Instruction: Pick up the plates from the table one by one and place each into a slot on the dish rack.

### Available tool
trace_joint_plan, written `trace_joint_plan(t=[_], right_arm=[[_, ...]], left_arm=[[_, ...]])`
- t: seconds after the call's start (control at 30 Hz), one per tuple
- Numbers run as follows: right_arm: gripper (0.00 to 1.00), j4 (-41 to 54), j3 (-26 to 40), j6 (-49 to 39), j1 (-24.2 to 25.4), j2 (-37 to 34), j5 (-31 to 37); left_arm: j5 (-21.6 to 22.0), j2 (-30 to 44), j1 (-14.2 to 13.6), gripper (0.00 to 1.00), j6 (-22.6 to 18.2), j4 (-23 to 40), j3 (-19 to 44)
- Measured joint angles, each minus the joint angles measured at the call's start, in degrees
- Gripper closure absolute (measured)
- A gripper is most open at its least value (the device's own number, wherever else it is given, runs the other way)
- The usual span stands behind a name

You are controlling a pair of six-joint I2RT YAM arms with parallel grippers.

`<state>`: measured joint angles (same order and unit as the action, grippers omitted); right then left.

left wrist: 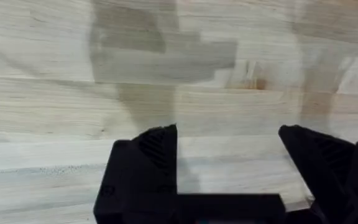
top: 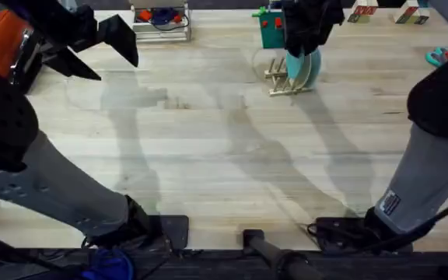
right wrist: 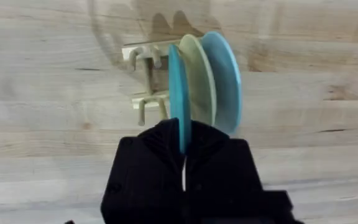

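The right gripper's (right wrist: 184, 146) black fingers are pinched tight on the rim of the turquoise plate (right wrist: 179, 93), which stands on edge in the dish rack (right wrist: 146, 84) beside a cream-green plate (right wrist: 197, 74) and a light blue plate (right wrist: 224, 78). From above, the rack (top: 280, 80) sits toward the far edge of the table (top: 208, 155), right of the middle, and the right gripper's dark bulk covers only the upper part of the plates, so the rack and the plates' lower parts show there plainly. How many pegs are free I cannot tell (only a few stick out on one side in the wrist view). The left gripper (left wrist: 229, 146) hangs over bare wood near the far left corner, its fingers spread wide and holding nothing; from overhead it (top: 103, 54) looks large and dark. Small coloured items along the far edge are too blurred to name.
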<state>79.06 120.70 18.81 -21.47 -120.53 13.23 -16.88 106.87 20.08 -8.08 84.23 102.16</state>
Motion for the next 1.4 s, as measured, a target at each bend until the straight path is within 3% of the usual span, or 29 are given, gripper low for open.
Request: trace_joint_plan(t=[0.6,0.7,1.07,1.4], right_arm=[[0.968,0.03,0.0,-0.01,0.0,-4.24,-1.09],[0.876,0.03,0.0,-0.2,0.0,-4.24,-1.13],[0.792,0.04,0.0,-0.23,0.0,-4.24,-1.29],[0.787,0.32,0.01,-0.22,-0.04,-4.24,-1.29]], left_arm=[[0.0,0.01,0.0,0.006,0.0,0.0,0.01],[0.0,0.0,0.0,0.006,0.0,-0.02,0.01],[0.0,0.0,0.0,0.006,0.0,0.0,0.0],[0.0,0.0,0.0,0.007,0.0,0.0,-0.01]])
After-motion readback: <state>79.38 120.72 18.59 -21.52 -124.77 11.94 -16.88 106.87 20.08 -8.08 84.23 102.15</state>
